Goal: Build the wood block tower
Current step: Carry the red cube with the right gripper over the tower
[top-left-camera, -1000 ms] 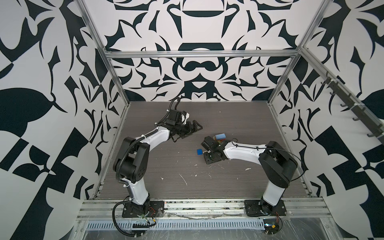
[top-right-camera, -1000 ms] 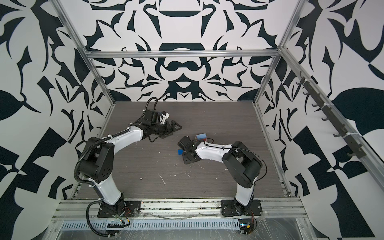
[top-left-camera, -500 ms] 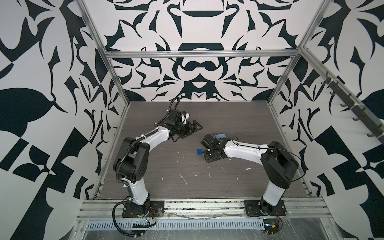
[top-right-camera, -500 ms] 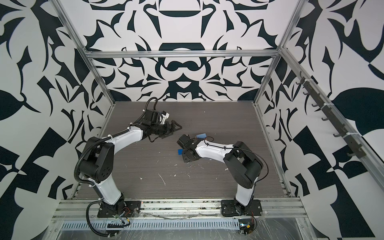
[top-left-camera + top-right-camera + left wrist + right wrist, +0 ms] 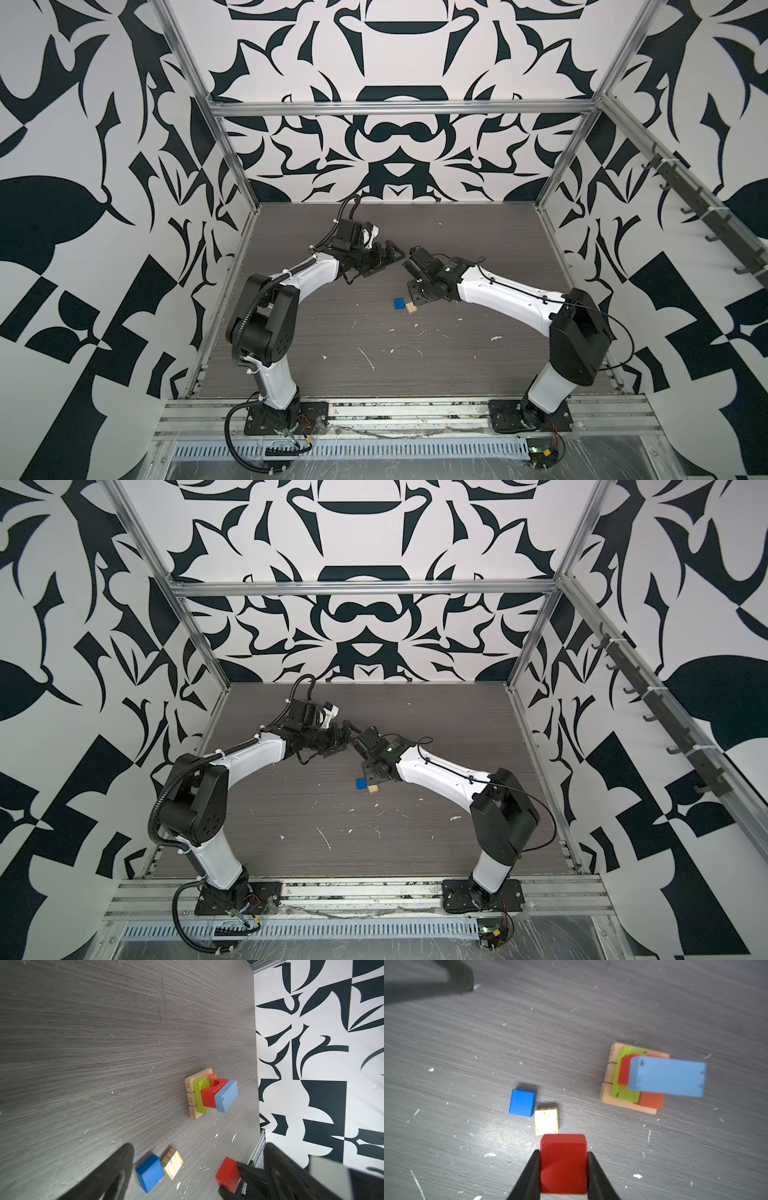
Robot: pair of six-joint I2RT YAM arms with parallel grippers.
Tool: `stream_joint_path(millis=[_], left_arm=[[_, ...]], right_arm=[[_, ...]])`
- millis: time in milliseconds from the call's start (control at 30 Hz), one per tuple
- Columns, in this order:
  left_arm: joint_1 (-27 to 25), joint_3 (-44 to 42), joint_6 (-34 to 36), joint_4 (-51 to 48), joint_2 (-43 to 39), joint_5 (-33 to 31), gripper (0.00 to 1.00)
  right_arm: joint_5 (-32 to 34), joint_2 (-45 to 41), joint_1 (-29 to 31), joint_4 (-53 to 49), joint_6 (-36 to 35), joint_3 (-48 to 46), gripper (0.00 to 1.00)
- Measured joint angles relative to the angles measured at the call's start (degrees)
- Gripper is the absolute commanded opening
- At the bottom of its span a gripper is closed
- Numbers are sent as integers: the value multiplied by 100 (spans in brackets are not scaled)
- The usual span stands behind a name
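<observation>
Tower (image 5: 643, 1080): partly built. Three tan planks (image 5: 607, 1093) lie side by side as the base, with a lime green plank (image 5: 623, 1093) and an orange-red block on them, then a red arch block (image 5: 209, 1095), and a light blue plank (image 5: 666, 1076) across the top, overhanging one side.
My right gripper (image 5: 563, 1153): closed tight on a red cube (image 5: 563, 1163), one finger on each flank, held near the tower but off to its side, not above it.
Cube height: probably clear of the table (image 5: 104, 1043), though the blurred wrist view makes that hard to tell.
My left gripper (image 5: 198, 1147): spread wide with nothing between the fingers, hovering well away from the tower.
Loose near the tower: a blue cube (image 5: 522, 1102) and a tan cube (image 5: 546, 1121), touching at a corner on the table off to one side of my red cube.
Done, as I judge it: base and middle layers, roughly two thirds.
Left: set the red cube on the light blue plank, then fetch the tan cube and the blue cube.
Concern: the plank's overhang, so I would place the cube toward the supported end.
</observation>
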Motion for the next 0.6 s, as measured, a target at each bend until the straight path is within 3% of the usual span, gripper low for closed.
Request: stream_joint_path(millis=[600], left_arm=[[0,-44,2,-2,-4,0,100]], right_arm=[[-398,0,-931,-455,-409,713,33]])
